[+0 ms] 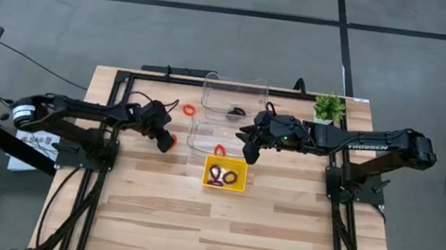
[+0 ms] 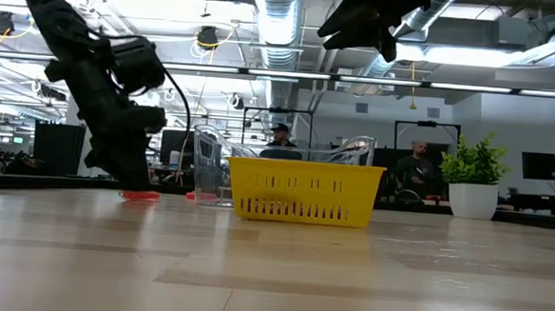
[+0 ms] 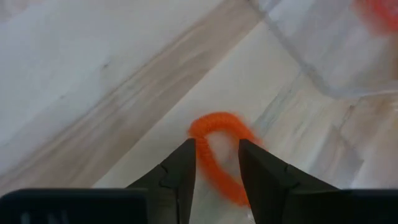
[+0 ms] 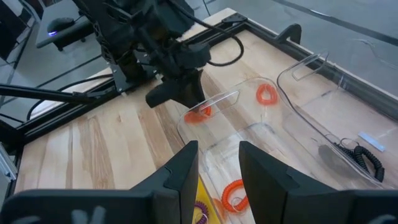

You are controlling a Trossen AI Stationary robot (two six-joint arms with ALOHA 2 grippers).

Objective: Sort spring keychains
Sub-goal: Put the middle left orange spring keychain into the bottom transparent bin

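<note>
Closest to me stands the yellow tray (image 1: 224, 184) with dark purple keychains (image 1: 223, 175) in it; only from overhead do they show, since the low view sees just its slotted wall. Behind it sits a clear bin (image 1: 204, 135) holding an orange keychain (image 1: 220, 150). The left gripper (image 3: 216, 163) is down at the table, its jaws parted astride one side of an orange-red keychain (image 3: 219, 152), a loop whose long axis runs away from the fingers. The right gripper (image 1: 249, 152) hangs above the bins, jaws apart, empty. Another orange keychain (image 1: 189, 109) lies farther back.
</note>
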